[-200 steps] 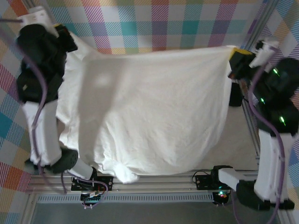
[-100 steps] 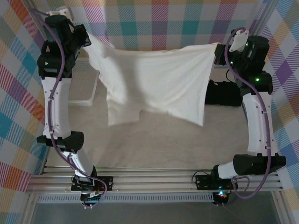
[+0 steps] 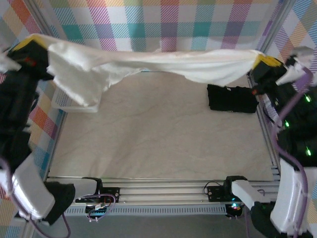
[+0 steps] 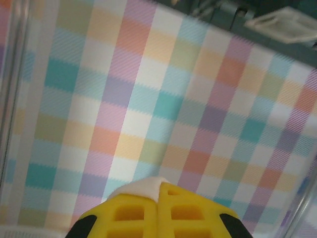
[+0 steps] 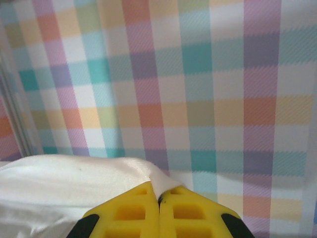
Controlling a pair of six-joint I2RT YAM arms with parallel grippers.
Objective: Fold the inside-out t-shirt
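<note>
Step in hand is judged to be the spread, ahead of any fold. The inside-out t-shirt is held aloft as a sagging band between the two arms, over the far part of the table. The left gripper is clamped on one end of it; in the left wrist view a small tab of white cloth is pinched between the closed yellow fingertips. The right gripper is clenched on the other end, with a wide fold of cloth trapped at its fingertips. A loose bunch hangs lower near the left end. The next move is expected to be a lowering onto the bare tabletop with even tension, so the cloth lands flat. The bunched left part should be let out and not trapped underneath. The drop should be kept clear of the black folded garment lying by the right edge. One container is noted: a white basket at the far left, mostly covered by the hanging bunch. Its contents cannot be told, nor whether the cloth touches it.
</note>
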